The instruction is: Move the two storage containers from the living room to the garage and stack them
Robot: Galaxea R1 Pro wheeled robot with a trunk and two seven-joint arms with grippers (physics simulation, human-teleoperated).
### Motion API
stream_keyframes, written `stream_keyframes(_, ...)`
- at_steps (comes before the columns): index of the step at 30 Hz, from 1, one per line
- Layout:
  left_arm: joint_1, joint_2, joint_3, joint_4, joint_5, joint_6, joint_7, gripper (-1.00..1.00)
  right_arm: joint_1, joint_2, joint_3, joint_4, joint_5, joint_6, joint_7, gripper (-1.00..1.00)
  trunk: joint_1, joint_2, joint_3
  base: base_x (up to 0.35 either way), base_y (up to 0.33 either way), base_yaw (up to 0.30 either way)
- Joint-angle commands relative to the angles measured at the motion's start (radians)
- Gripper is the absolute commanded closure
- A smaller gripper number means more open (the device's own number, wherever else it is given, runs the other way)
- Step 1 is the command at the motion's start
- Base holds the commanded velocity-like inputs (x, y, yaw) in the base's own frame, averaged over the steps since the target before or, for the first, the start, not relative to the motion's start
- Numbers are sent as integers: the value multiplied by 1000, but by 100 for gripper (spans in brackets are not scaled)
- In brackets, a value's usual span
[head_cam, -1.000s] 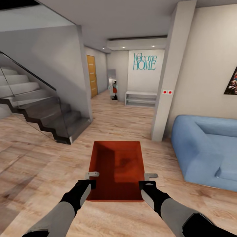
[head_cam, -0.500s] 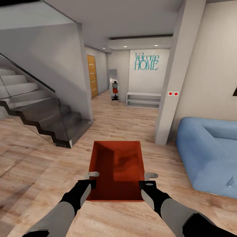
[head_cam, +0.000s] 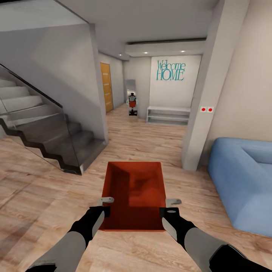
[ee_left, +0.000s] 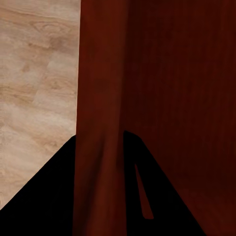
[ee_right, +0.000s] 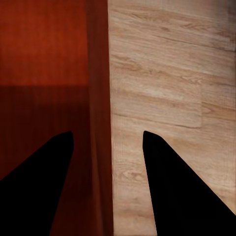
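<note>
Black fingers of the left gripper straddle the bin's left wall, one finger on the outside over the wood planks and the other inside the bin, and they are clamped onto that wall. Over on the other side, the right gripper has its fingers astride the right wall the same way: one dark finger inside against the red, one outside above the floor. There is a visible gap between the outer finger and the wall in the right wrist view, so whether that side is truly squeezing I cannot tell.

Between the two sets of fingers sits the storage container, orange-red, lidless, shallow, carried level in front of the robot with its long side running away from the fingers. It hangs above the light wood-plank floor, not resting on it.

Out beyond the fingers, to the left, a dark staircase with a glass balustrade climbs away. To the right, a blue sofa sits just past a pale pillar bearing two red buttons. Straight ahead a hallway opens, with teal "Welcome HOME" lettering on the far wall, a low white shelf beneath it, and an orange-yellow door on the left.
</note>
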Motion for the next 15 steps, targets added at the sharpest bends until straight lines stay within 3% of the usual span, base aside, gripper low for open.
stream_keyframes(1,1,3,6,0,-28,10,5,100,-2,-1,-30,-37,15,-9,-2,100,1,-2,-2,322,158,0)
stream_keyframes(15,1,4,7,-3,-28,7,0,100,-2,-1,-30,-37,15,-9,-2,100,1,-2,-2,322,143,-213)
